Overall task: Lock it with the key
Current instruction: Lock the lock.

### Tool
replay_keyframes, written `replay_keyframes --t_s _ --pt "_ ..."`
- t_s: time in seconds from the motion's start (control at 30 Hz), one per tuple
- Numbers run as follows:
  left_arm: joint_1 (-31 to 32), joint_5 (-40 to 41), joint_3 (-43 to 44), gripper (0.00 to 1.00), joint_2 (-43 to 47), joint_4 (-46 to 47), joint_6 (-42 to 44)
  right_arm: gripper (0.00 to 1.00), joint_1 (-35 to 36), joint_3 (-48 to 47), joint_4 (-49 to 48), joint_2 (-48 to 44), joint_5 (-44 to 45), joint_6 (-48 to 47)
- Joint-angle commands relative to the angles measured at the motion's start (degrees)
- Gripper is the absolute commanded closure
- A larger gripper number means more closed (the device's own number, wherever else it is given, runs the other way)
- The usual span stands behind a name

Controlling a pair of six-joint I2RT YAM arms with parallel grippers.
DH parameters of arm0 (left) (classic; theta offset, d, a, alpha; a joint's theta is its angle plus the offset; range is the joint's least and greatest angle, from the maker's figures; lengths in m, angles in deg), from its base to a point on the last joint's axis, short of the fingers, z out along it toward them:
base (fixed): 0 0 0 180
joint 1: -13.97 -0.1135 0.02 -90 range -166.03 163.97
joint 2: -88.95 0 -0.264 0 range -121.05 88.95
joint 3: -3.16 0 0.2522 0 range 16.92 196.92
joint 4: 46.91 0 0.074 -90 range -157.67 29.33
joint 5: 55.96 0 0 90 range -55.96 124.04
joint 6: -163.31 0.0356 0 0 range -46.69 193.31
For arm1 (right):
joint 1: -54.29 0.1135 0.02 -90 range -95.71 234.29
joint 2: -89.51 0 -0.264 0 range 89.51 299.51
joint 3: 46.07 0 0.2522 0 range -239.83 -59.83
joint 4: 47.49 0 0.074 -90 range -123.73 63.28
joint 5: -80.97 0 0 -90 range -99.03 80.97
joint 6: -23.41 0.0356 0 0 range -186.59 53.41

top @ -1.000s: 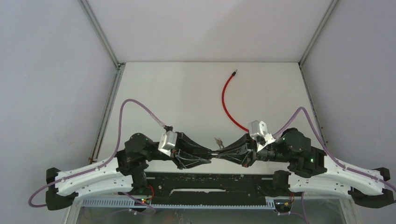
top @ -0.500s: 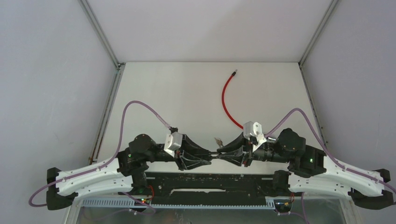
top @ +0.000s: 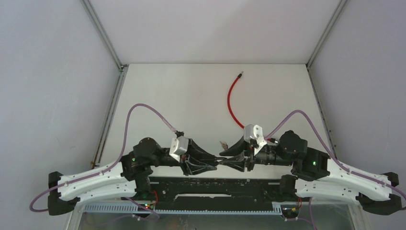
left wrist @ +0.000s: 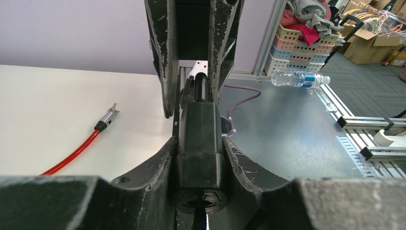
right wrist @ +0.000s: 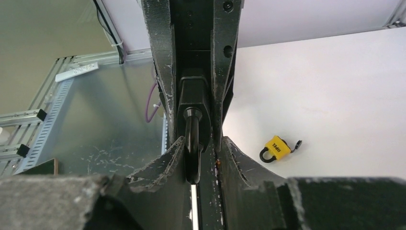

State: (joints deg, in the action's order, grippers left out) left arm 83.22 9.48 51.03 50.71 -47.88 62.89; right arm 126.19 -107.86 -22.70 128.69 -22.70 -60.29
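White table stretches away beyond both sets of fingertips. I have the arms meeting tip to tip at its near edge. Red cable curves across the table on the far side of the right fingers. Left gripper is clamped on the black lock body, pads touching both flanks. Right gripper stands partly apart around the lock's black stem, with a gap on one side. Yellow padlock lies on the table out past the right fingers. I cannot make out the key.
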Motion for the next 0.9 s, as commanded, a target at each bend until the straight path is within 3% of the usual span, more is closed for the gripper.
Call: replay_keyframes --t_s 0.0,0.13,0.23,0.27,0.37,0.47,0.5,0.63,0.87 --pt "0.71 -2.06 1.31 1.0 0.36 8.3 1.01 0.69 -0.46 -0.66 -2.32 1.13 -0.84 0.55" --pt "0.71 -2.26 1.18 1.0 0.01 8.81 1.01 0.78 -0.46 -0.66 -2.33 1.25 -1.63 0.22" --pt "0.71 -1.6 0.9 0.99 0.19 8.87 1.1 0.99 -0.65 -0.66 -1.74 0.89 -1.35 -0.79" --pt "0.66 -1.27 0.76 0.96 0.37 8.68 1.1 1.0 -0.69 -0.66 -1.46 0.55 -0.59 -0.85" --pt "0.71 1.33 0.08 0.7 1.21 7.96 0.56 1.0 -1.6 -0.66 -0.75 -1.57 1.5 -0.94" --pt "0.71 3.87 -1.09 0.26 2.86 7.19 0.59 1.0 -3.04 -0.66 -0.94 -3.65 1.52 -0.73" --pt "0.71 4.36 -1.55 0.21 3.55 6.94 0.84 1.0 -3.48 -0.65 -1.1 -4.27 1.35 -0.56" --pt "0.71 6.25 -2.82 0.14 6.52 5.52 1.04 1.0 -5.33 -0.64 -2.25 -6.53 -0.66 0.46" --pt "0.71 10.01 -4.88 0.15 10.52 3.68 0.38 1.0 -8.08 -0.7 -4.86 -9.24 -6.88 1.85"
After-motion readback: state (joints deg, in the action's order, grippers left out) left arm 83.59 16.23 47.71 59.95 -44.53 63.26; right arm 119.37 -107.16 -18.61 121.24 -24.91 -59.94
